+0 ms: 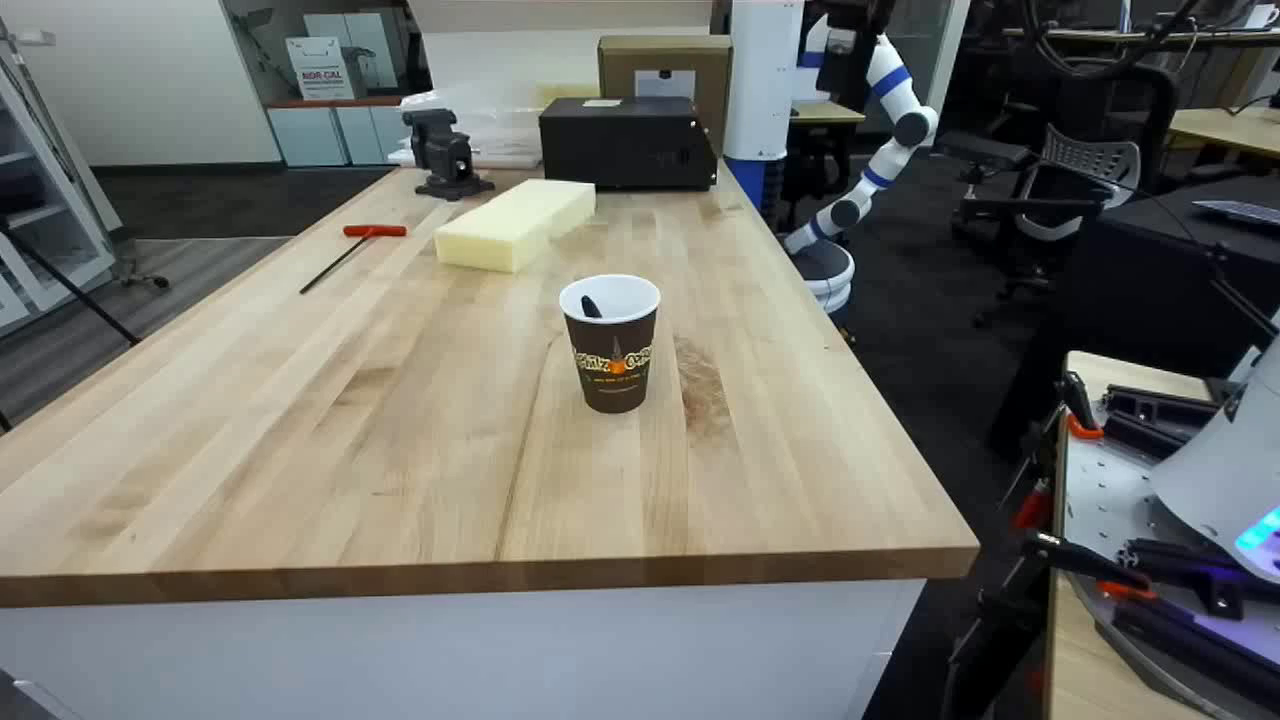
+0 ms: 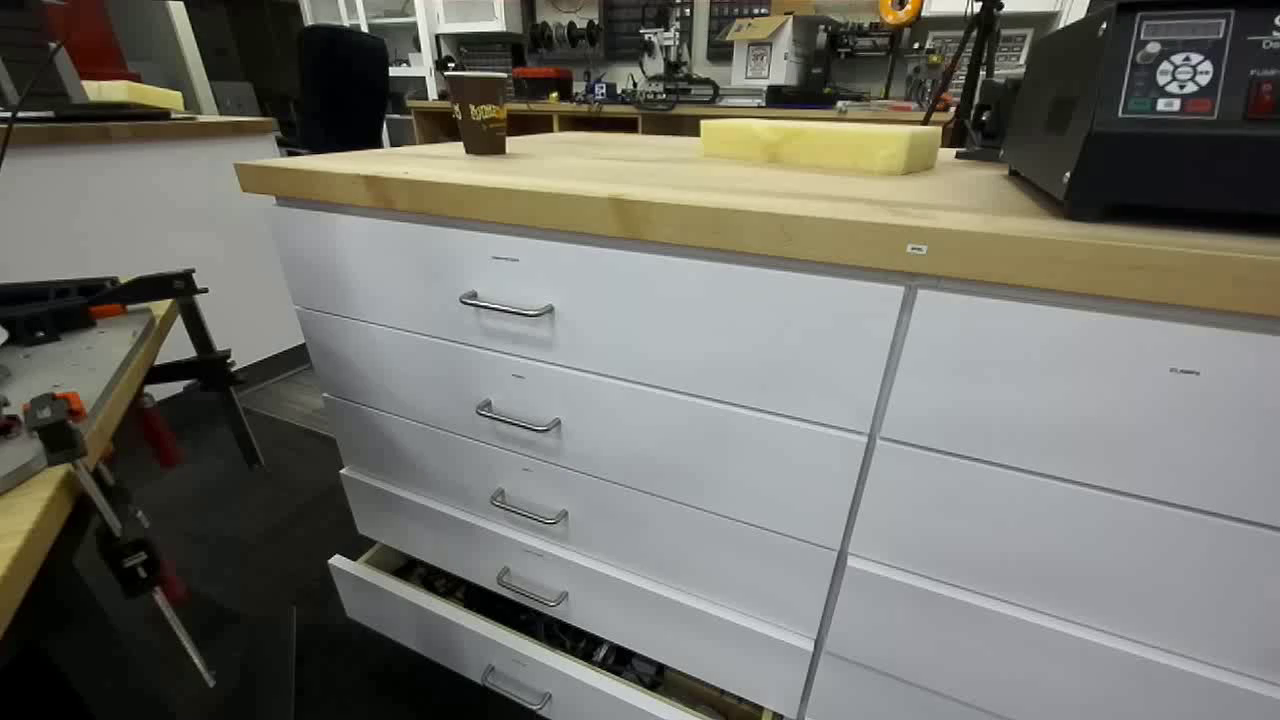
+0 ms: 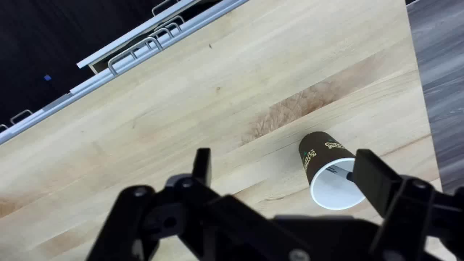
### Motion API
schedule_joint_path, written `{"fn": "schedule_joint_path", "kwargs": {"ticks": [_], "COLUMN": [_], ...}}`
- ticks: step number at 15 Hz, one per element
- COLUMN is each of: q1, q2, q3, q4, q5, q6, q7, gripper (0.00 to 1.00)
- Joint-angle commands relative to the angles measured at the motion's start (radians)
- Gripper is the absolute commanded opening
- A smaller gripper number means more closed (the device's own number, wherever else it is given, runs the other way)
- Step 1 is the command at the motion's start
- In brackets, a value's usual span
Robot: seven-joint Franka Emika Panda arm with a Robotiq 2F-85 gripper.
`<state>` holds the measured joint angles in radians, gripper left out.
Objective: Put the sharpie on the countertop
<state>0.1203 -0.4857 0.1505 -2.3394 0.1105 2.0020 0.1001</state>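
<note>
The sharpie (image 3: pixel 340 172) stands leaning inside the brown paper cup (image 3: pixel 319 154). In the wrist view its grey body and dark end show, partly hidden by the right finger. In an exterior view only its dark end (image 1: pixel 590 306) shows above the cup's inside wall. The cup stands upright on the light-wood countertop (image 1: pixel 380 440), near its end, in both exterior views (image 2: pixel 482 115). My gripper (image 3: pixel 284 159) is open and empty above the countertop. Its right finger overlaps the cup's rim in the wrist view; whether they touch cannot be told, but the cup looks well below.
A pale yellow block (image 1: pixel 515 228), a red-handled tool (image 1: pixel 375 231), a black vise (image 1: pixel 445 155) and a black machine (image 1: pixel 630 143) are farther along the countertop. A bottom drawer (image 2: pixel 500 640) is pulled out below. Another white arm (image 1: pixel 890 100) stands beyond the table.
</note>
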Motion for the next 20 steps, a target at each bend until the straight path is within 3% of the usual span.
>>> {"fn": "schedule_joint_path", "kwargs": {"ticks": [1, 9, 20], "q1": [0.004, 0.004, 0.019], "q2": [0.001, 0.012, 0.335], "q3": [-0.003, -0.002, 0.041], "q4": [0.003, 0.006, 0.158], "q5": [-0.002, -0.003, -0.081], "q6": [-0.003, 0.000, 0.063], "q7": [0.002, 0.002, -0.014], "gripper": [1.00, 1.00, 1.00]}}
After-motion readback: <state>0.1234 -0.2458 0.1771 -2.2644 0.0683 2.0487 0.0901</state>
